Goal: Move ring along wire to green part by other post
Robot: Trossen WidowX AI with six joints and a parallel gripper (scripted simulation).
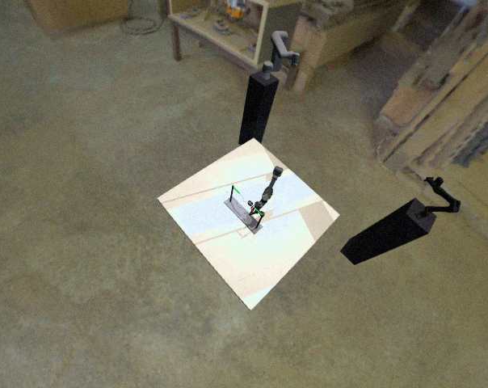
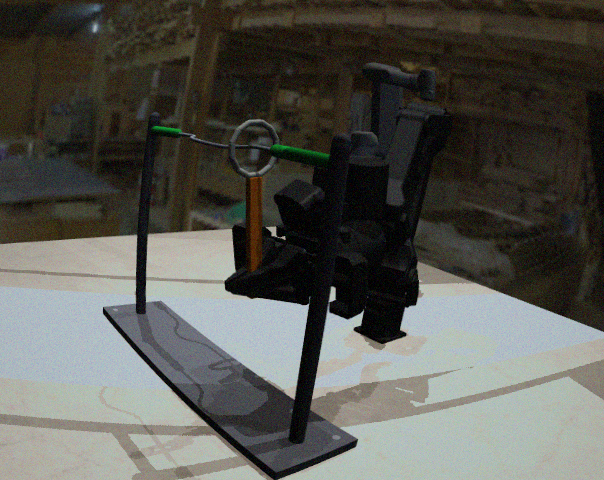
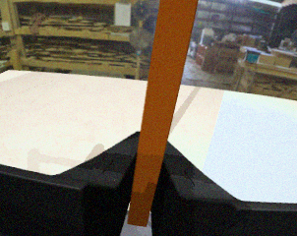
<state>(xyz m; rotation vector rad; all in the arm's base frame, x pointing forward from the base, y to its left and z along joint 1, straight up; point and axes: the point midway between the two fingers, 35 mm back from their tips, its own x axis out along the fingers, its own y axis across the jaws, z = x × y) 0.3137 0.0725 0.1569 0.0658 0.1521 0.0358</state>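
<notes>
The metal ring (image 2: pixel 252 122) is around the wire, near the inner end of the green part (image 2: pixel 299 154) (image 1: pixel 258 211) beside the near post (image 2: pixel 320 289) in the exterior view. The thin grey wire (image 2: pixel 207 142) crosses the ring's opening at about mid-height; I see no clear contact. The orange handle (image 2: pixel 253 222) (image 3: pixel 165 88) hangs below the ring, nearly upright. My gripper (image 2: pixel 252 263) (image 3: pixel 148 140) is shut on the handle's lower part, well below the wire. The other green part (image 2: pixel 166 131) (image 1: pixel 236 190) is beside the far post (image 2: pixel 144 217). The ring is out of the wrist view.
Both posts stand on a dark base plate (image 2: pixel 126 322) on the table. The arm reaches in from behind the near post in the exterior view, where that post partly covers it. Two black pedestals (image 1: pixel 258 108) (image 1: pixel 388 231) with other arms stand off the table.
</notes>
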